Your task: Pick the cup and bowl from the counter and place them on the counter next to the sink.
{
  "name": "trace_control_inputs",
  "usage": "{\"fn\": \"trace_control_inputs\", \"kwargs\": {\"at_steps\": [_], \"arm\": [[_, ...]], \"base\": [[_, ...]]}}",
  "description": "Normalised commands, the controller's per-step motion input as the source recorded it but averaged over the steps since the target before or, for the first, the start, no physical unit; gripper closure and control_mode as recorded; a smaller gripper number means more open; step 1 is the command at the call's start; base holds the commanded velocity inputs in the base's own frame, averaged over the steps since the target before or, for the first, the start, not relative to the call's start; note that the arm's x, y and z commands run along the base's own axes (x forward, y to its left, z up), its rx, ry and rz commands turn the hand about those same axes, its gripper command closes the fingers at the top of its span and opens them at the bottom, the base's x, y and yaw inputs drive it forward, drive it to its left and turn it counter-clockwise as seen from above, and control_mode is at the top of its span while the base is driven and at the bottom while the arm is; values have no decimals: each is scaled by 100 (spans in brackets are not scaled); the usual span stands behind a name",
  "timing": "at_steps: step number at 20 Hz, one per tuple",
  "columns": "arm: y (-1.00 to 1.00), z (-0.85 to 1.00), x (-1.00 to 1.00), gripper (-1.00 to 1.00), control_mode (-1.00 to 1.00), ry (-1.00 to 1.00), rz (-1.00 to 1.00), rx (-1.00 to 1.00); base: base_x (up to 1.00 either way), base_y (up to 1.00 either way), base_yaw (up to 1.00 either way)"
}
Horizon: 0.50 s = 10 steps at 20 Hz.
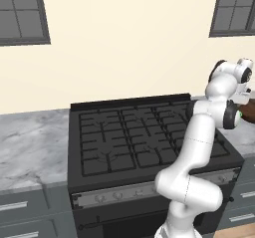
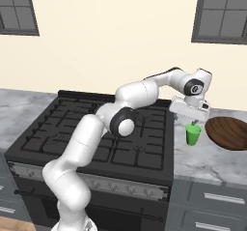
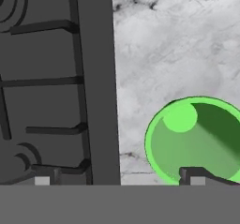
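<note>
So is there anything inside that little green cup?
The hand view looks straight down into the cup: just its green bottom, nothing in it. One fingertip of the pincer hides a bit of its near rim.

Stove: black gas stove top with cast grates (image 1: pixel 144 135), set between counter sections.
Windows: two grey-framed windows (image 2: pixel 222 12) on cream wall.
Cabinets: dark grey drawers (image 1: pixel 25 217) below.
</note>
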Motion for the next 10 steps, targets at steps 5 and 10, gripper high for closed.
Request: {"fn": "trace_control_inputs", "kwargs": {"at_steps": [5, 10], "arm": [[25, -15, 0, -100, -100, -9, 0, -1], [0, -14, 0, -100, -100, -10, 0, -6]], "base": [[0, 0, 0], [0, 0, 0]]}}
